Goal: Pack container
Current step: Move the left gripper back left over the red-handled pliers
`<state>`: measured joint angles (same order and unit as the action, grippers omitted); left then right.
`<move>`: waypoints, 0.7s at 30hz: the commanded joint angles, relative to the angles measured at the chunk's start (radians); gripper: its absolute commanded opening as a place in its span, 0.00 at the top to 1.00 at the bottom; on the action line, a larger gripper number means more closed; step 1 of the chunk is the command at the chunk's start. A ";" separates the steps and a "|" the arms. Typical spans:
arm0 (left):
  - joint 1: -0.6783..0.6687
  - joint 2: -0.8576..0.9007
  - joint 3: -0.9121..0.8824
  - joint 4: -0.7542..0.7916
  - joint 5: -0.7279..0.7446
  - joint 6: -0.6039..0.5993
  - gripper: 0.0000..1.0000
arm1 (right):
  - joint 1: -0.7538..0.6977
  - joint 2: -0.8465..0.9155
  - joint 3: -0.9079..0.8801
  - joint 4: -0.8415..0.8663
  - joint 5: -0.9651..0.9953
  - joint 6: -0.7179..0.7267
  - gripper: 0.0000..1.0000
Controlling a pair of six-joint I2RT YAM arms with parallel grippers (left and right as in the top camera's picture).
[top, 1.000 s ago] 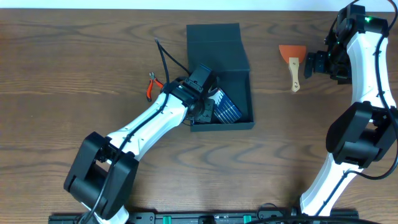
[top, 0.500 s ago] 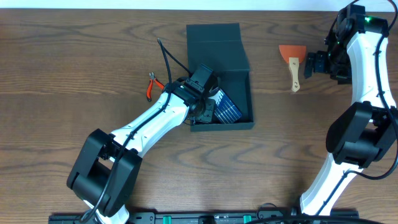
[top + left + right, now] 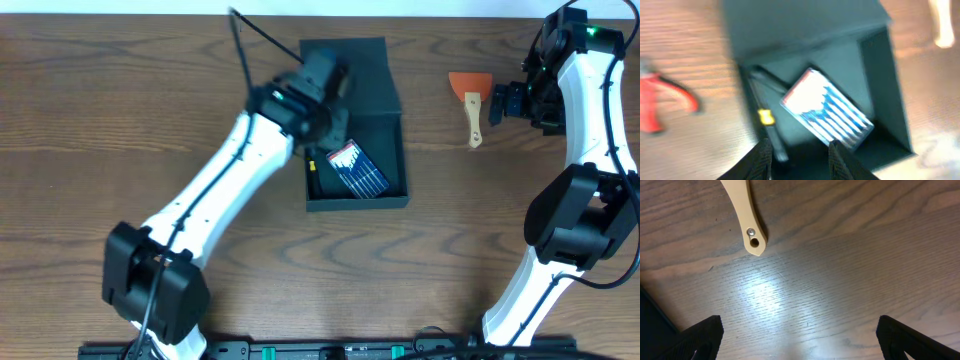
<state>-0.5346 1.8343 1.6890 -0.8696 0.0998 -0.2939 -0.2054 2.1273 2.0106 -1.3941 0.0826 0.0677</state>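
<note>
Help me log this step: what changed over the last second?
The left gripper rose out of the container and swung toward its far lid, jaws open and empty. That uncovers a blue-striped packet and a dark yellow-marked tool along the left wall, apparently just released. The right gripper, open, and the orange scraper stayed put.

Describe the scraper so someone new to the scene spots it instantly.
On the wood table, look right of the open dark container. The scraper lies flat there: orange fan blade, pale wooden handle. It is the only loose tool on that side; the striped pack sits inside the container.
</note>
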 commanded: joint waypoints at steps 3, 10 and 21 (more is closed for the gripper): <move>0.154 -0.006 0.028 -0.114 -0.116 0.012 0.47 | -0.003 0.002 -0.002 -0.001 0.003 -0.005 0.01; 0.353 -0.005 0.013 -0.177 -0.110 0.014 0.40 | -0.003 0.002 -0.002 -0.001 0.003 -0.005 0.01; 0.393 0.090 -0.063 -0.082 -0.110 0.167 0.26 | -0.003 0.002 -0.002 -0.001 0.003 -0.005 0.01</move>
<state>-0.1406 1.8709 1.6421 -0.9585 -0.0032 -0.1989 -0.2054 2.1273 2.0106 -1.3941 0.0826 0.0677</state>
